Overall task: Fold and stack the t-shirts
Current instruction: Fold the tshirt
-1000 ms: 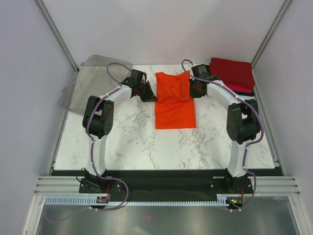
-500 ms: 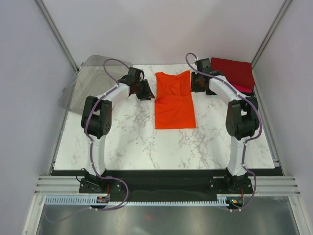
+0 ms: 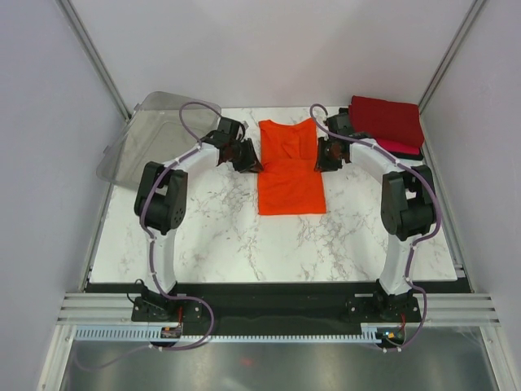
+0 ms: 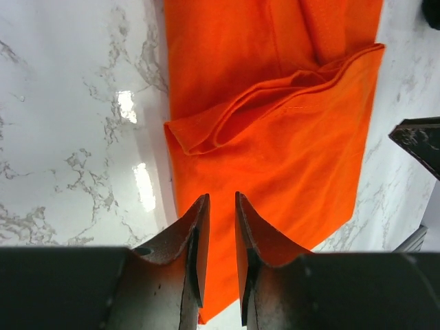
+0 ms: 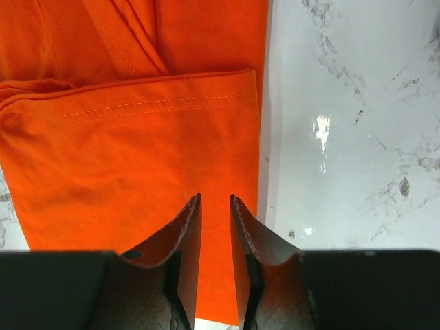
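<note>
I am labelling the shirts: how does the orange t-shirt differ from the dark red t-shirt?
The orange t-shirt lies alone in the middle of the table; the dark red t-shirt sits in the far right corner, on top of a pinkish-red shirt. The orange t-shirt is a long, partly folded shape; the dark red t-shirt is a neat rectangle. Both lie flat.

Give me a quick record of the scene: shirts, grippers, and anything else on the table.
orange t-shirt: centre of table, folded to a narrow rectangle, not stacked
dark red t-shirt: folded, on pinkish-red t-shirt, far right corner
left gripper: over orange shirt's left edge, jaws narrowly apart, empty
right gripper: over its right edge, jaws narrowly apart, empty
clear bin: far left corner
</note>
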Motion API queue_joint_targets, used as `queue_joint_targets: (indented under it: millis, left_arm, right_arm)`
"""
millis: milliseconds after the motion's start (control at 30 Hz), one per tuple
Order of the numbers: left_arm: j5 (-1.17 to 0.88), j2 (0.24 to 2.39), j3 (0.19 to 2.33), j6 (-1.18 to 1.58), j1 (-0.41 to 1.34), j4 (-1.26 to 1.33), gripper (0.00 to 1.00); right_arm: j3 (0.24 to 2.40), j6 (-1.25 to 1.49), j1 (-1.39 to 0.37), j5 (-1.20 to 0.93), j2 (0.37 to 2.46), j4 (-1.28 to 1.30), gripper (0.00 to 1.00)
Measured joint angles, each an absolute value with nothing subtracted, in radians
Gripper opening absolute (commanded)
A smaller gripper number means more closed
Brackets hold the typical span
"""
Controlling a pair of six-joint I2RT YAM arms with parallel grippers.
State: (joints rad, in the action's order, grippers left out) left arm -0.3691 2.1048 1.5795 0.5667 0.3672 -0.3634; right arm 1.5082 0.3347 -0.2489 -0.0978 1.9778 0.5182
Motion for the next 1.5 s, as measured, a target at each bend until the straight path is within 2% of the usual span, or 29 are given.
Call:
queue_joint_targets:
  millis: [167,567,967,1233,1500]
  left_arm:
    - [-0.372,2.191,1.628,0.567,0.367,-0.367,0.28]
    - [-0.386,2.348,1.907,0.564,0.342,-0.378,0.31]
    - [-0.481,2.377,1.999,0.517,0.283,-0.385,0.33]
    - [-0.564,2.476,2.057,0.511,0.287,-0.352,0.32]
    - [-0.601,2.542,2.088,0.514,0.285,-0.337,0.31]
  right_arm:
    - [1.496,0.337,-0.249,-0.100,1.978,0.507,0.32]
    - [1.480,0.278,-0.242,-0.099,1.977,0.483,0.40]
    - [1.546,0.152,-0.109,-0.322,2.072,0.449,0.40]
    - [1.574,0.105,-0.110,-0.428,2.140,0.448,0.40]
    - [1.604,0.086,-0.112,-0.448,2.157,0.435,0.41]
